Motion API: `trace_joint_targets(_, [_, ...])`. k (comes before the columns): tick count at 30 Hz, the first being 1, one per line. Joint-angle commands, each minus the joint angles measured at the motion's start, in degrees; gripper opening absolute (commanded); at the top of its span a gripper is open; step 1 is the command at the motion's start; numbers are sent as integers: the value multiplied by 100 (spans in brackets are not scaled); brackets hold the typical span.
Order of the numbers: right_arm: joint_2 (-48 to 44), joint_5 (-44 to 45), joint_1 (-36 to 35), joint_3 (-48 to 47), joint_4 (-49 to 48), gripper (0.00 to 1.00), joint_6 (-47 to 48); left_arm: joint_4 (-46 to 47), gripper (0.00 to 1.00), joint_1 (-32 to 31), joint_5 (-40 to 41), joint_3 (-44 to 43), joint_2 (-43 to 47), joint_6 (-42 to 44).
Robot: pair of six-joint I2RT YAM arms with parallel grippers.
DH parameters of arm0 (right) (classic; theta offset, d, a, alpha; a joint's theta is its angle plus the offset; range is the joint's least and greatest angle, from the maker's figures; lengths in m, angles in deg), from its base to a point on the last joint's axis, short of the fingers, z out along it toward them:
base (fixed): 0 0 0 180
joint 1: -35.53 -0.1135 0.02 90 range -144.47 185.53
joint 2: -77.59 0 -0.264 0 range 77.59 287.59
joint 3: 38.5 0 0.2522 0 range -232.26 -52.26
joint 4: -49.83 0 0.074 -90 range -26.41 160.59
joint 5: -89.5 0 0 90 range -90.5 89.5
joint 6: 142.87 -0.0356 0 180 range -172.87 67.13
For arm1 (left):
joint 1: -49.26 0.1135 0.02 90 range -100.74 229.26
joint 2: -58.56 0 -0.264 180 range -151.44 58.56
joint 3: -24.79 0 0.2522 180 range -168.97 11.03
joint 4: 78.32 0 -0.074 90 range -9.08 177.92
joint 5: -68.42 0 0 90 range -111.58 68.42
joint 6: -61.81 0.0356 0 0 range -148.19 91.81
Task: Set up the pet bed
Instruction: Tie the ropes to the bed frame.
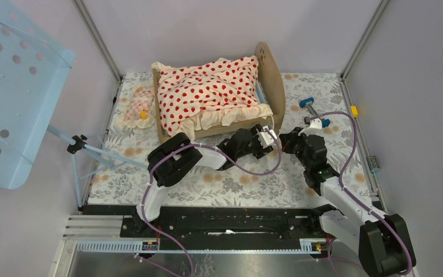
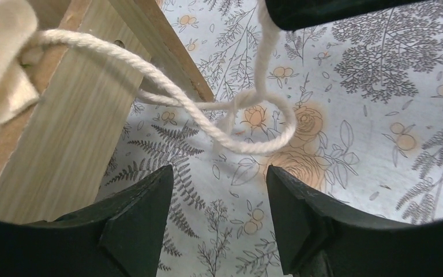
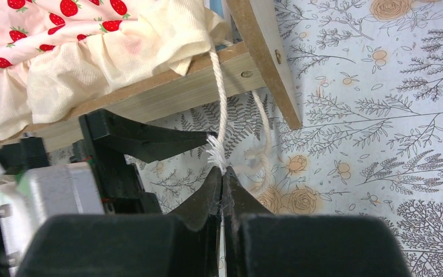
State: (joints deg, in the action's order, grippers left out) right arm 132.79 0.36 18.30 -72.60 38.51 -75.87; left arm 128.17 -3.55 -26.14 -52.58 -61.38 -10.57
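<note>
The pet bed [image 1: 271, 78] stands at the back of the table, its light-wood frame [image 2: 75, 127] [image 3: 167, 95] under a red-dotted cream blanket [image 1: 207, 89] that hides most of the mattress. A white cord [image 2: 236, 147] [image 3: 222, 109] hangs from the bed's front right corner and makes a loose loop above the mat. My right gripper [image 3: 222, 173] [image 1: 291, 141] is shut on the cord's frayed end. My left gripper [image 2: 219, 173] [image 1: 263, 137] is open just short of the loop, with nothing between its fingers.
A small pink checked pillow [image 1: 137, 108] lies left of the bed. A blue piece [image 1: 307, 103], a white-and-blue piece [image 1: 321, 122] and a yellow block [image 1: 353, 109] sit to the right. A blue perforated stand [image 1: 11, 86] leans at far left. Frame posts border the floral mat [image 1: 236, 184].
</note>
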Motion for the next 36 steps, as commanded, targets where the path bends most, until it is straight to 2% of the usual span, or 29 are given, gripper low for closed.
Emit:
trace_joint_targets(1, [-136, 2, -19, -9, -115, 0, -15, 475, 66, 8, 101, -380, -299, 334])
trace_joint_targets(6, [-193, -3, -17, -44, -89, 0, 2, 350, 66, 15, 117, -642, -495, 436])
trace_joint_targets(17, [-348, -7, -16, -76, -17, 0, -2, -533, 65, 64, 13, -1556, -839, 424])
trace_joint_targets(34, [-403, 0, -17, -127, 106, 0, -72, -817, 30, 97, -228, -1892, -985, 202])
trace_joint_targets(36, [-402, 25, -17, -132, 126, 0, -66, -833, 24, 96, -303, -1883, -972, 147])
